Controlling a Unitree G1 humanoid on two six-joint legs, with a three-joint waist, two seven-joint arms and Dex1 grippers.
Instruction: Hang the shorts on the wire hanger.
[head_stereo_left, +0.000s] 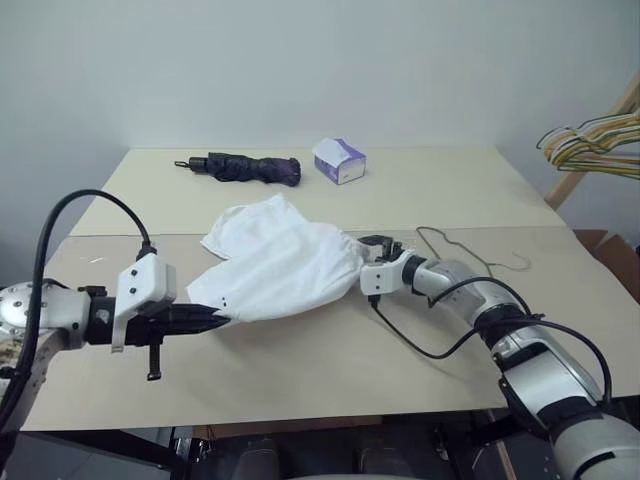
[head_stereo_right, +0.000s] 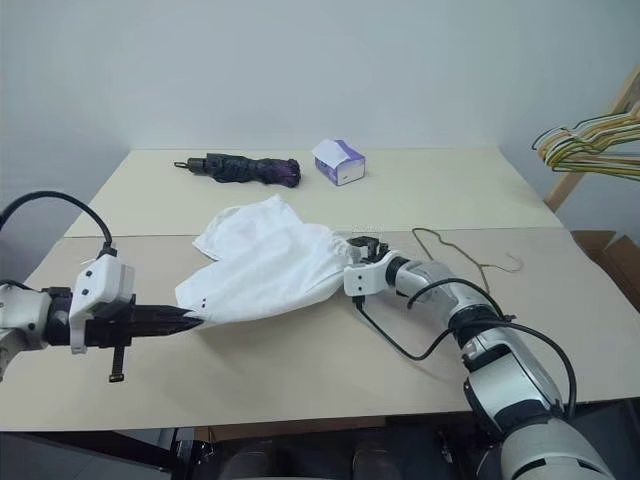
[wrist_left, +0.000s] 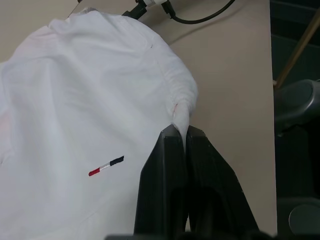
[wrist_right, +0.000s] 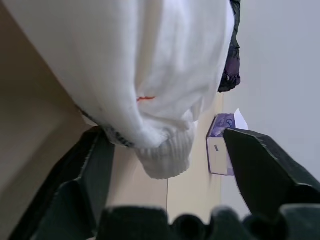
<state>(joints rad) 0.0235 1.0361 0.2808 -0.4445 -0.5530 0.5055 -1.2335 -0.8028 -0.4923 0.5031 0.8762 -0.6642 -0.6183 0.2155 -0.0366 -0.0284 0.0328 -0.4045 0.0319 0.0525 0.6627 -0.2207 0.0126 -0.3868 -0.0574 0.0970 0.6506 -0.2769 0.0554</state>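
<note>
Left gripper jaws pinch the shorts hem; right gripper jaws spread around the waistband. Wire hanger lies at 3 o'clock on the surface, untouched; hanging remains.

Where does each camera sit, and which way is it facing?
Head eyes: look forward and down at the table; both arms show.
Left wrist: looks along the left gripper, shut on the shorts.
Right wrist: looks along the right gripper, open around the waistband.
Shared: shorts, tissue box.
</note>
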